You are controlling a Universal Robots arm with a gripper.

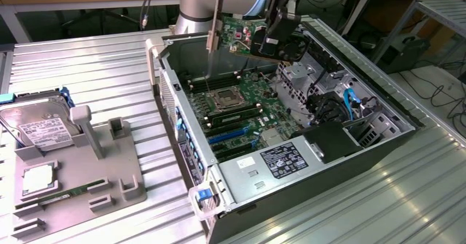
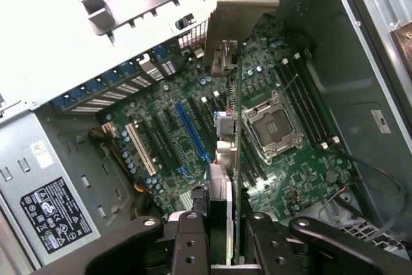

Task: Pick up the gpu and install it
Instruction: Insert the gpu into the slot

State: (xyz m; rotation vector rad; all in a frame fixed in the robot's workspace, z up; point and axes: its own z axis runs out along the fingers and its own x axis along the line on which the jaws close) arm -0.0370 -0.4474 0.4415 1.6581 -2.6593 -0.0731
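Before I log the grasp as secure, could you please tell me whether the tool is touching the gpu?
Touching. In the wrist view the tool has its fingers closed on the gpu's edge; the exterior view shows the card held aloft above the open case.

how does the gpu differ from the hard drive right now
The gpu hangs on edge in the gripper above the open case; the hard drive stands on edge in the grey holder. The gpu shows green board; the hard drive is silver with a white label. Both are flat and rectangular.

Green gpu [image 1: 240, 36] (black cooler), green motherboard [image 1: 240, 105], blue slot [image 2: 192, 132]
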